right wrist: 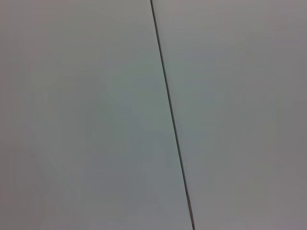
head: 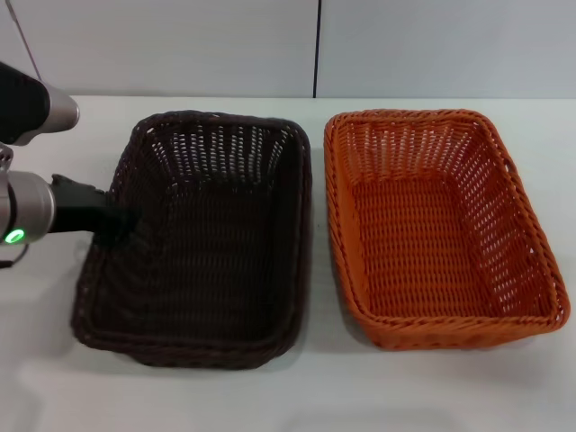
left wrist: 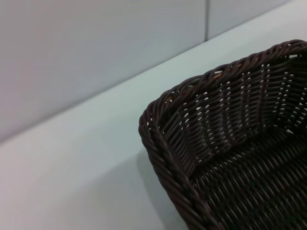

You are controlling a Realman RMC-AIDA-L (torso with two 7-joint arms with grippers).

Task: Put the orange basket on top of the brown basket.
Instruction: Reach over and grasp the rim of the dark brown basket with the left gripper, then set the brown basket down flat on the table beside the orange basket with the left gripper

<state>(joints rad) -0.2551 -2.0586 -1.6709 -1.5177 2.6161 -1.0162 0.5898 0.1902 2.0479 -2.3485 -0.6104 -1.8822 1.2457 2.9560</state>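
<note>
The brown basket [head: 202,238] sits on the white table, left of centre in the head view, empty. Beside it on the right stands the orange basket [head: 441,225], also empty, with a narrow gap between the two. My left gripper [head: 115,223] comes in from the left and sits at the brown basket's left rim, dark against the dark weave. The left wrist view shows one corner of the brown basket [left wrist: 230,143] close up, with no fingers in the picture. My right gripper is out of view; its wrist view shows only a pale wall.
The white table [head: 54,360] runs back to a grey wall with a vertical seam [head: 317,45]. Bare table lies in front of both baskets and to the left of the brown one.
</note>
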